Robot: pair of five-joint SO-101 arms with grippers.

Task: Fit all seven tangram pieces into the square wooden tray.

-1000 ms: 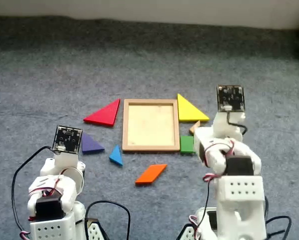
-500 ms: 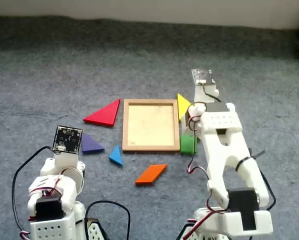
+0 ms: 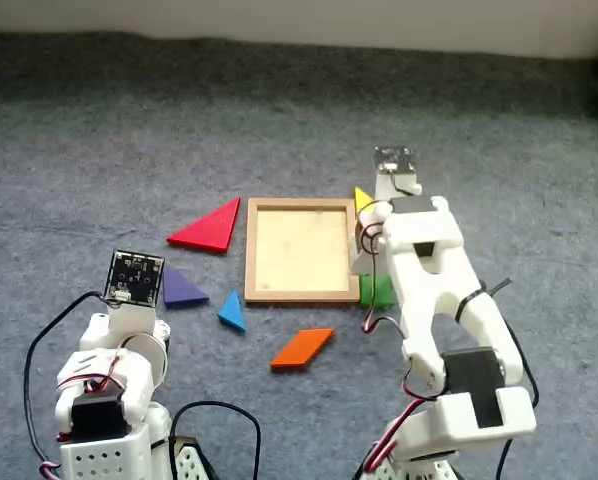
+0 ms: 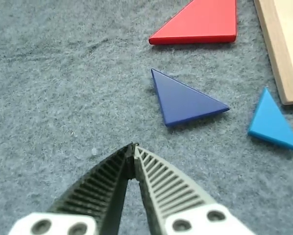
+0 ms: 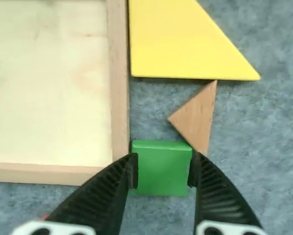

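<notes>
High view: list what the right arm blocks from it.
Green square wooden piece: high view, partly under the right arm; most of it shows.
Large yellow wooden triangle: high view, one corner shows past the arm.
Small tan wooden triangle: high view, covered by the arm.
Right tool: high view, beneath its own wrist.

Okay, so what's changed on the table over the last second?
The right arm swung out from its folded pose toward the tray, and the right gripper now sits open astride the green square, not lifting it. The left gripper stayed shut near the dark blue triangle; all pieces kept their places.
</notes>
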